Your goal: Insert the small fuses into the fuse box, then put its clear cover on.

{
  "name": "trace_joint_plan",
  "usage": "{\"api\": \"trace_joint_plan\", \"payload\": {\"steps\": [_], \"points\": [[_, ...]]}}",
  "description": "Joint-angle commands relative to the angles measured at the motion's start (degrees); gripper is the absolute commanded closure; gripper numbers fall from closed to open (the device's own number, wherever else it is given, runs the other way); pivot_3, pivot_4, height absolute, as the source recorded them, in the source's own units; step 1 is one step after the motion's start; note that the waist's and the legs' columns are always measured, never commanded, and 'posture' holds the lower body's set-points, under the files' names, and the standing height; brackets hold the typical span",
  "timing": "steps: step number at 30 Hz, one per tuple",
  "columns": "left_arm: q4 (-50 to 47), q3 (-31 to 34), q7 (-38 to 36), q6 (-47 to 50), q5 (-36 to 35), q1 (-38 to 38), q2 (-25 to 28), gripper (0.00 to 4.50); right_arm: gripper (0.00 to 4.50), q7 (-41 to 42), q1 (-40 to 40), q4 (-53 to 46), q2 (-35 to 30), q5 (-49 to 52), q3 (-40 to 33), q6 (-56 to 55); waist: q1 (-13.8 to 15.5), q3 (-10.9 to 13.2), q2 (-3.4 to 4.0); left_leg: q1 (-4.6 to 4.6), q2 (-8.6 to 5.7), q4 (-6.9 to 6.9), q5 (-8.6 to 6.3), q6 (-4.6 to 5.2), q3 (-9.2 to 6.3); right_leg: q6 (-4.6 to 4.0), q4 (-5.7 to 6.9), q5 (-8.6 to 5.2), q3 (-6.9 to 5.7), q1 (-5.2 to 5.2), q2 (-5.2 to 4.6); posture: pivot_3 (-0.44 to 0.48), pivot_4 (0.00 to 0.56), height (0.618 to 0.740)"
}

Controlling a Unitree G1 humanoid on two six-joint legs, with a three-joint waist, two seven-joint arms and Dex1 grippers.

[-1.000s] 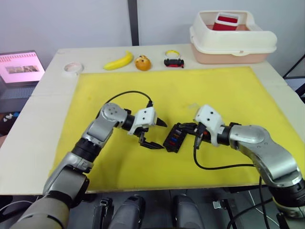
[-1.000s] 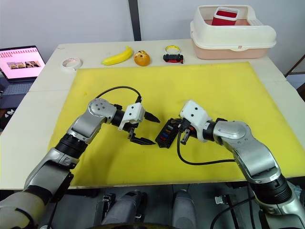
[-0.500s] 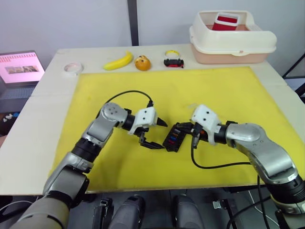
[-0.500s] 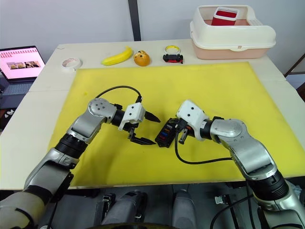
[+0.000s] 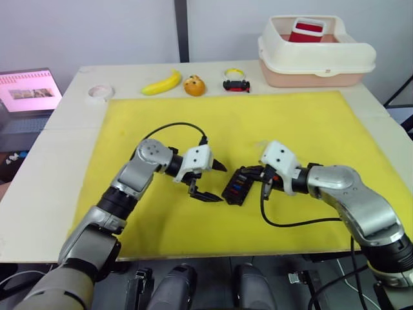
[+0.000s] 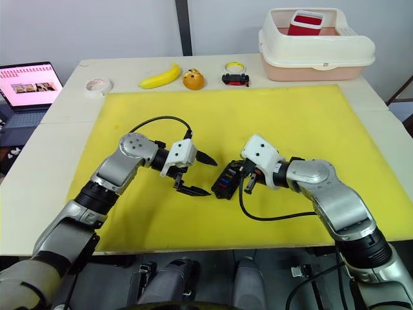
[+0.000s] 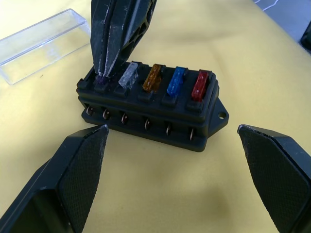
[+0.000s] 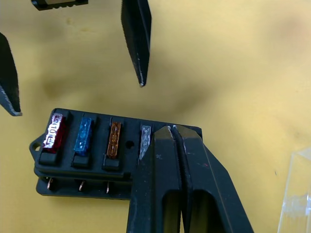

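Fuses (image 7: 154, 77) stand in a row in the black fuse box (image 7: 150, 109): we can count a grey one, an orange-brown one, a blue one and a red one, and a purple one at the end of the row. The box lies on the yellow mat (image 5: 310, 123), near the front middle of the table (image 5: 58, 139), between the two arms.

The right tool (image 8: 171, 128) has its two black fingers pressed tight together. Their tips come down on the end slot of the box, right on the purple fuse (we can only see a little bit of it under the tips). We cannot tell if the fingers pinch it or just push on it.

The left tool (image 5: 211, 182) is spread wide, with nothing in it. It points at the box from the robot's left and stays just beside it, not touching.

The clear cover (image 7: 41, 44) lies flat on the mat, close behind the box.

At the back edge of the table we see a banana (image 5: 161, 82), a small orange fruit (image 5: 193, 85) and a roll of tape (image 5: 100, 92). A big cream tub (image 5: 315, 55) sits in the far right corner.
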Motion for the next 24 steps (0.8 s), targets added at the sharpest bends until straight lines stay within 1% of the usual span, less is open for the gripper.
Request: {"api": "trace_joint_plan", "payload": {"steps": [1, 8, 14, 20, 24], "points": [[-1.9, 0.8, 0.2, 0.2, -0.5, -0.2, 0.1, 0.0, 4.45, 0.0, 0.9, 1.8, -0.9, -0.6, 0.1, 2.2, 0.1, 0.0, 0.0, 0.0, 0.0, 0.01, 0.0, 0.0, 0.0, 0.0, 0.0, 0.0, 0.0, 0.01, 0.0, 0.0, 0.15, 0.74], [-1.8, 0.8, 0.3, 0.3, -0.4, -0.3, 0.0, 0.0, 4.45, 0.7, 1.9, 1.1, -0.9, 0.0, 1.2, 4.7, 0.8, 0.0, -0.01, 0.03, 0.0, 0.04, 0.0, 0.0, 0.0, 0.0, 0.0, 0.0, 0.0, 0.04, 0.0, 0.0, 0.15, 0.74], [-2.1, 0.8, 0.2, 0.4, -0.4, -0.1, 0.1, 0.0, 4.45, 0.5, 2.7, 2.4, -1.0, 0.1, 0.8, 6.9, 1.0, -0.1, -0.08, 0.07, -0.01, 0.08, 0.0, 0.0, 0.0, 0.0, 0.0, 0.0, 0.0, 0.11, 0.0, 0.0, 0.15, 0.74], [-1.9, 1.0, 0.2, 0.3, -0.4, -0.2, 0.4, 0.0, 4.45, 0.5, 0.0, 0.2, 0.4, 4.3, -4.5, 7.6, 1.0, -0.1, -0.08, 0.07, -0.01, 0.08, 0.0, 0.0, -0.01, 0.0, -0.01, 0.0, 0.0, 0.12, 0.0, 0.0, 0.15, 0.74], [-1.8, 1.2, 0.3, 0.2, -0.5, -0.2, 0.5, 0.0, 4.45, 0.8, -1.4, -2.8, -0.2, 7.0, -6.4, 8.9, 1.0, -0.1, -0.08, 0.06, -0.01, 0.07, 0.0, 0.0, -0.01, 0.0, -0.01, 0.0, 0.0, 0.1, 0.0, 0.0, 0.15, 0.74]]}}
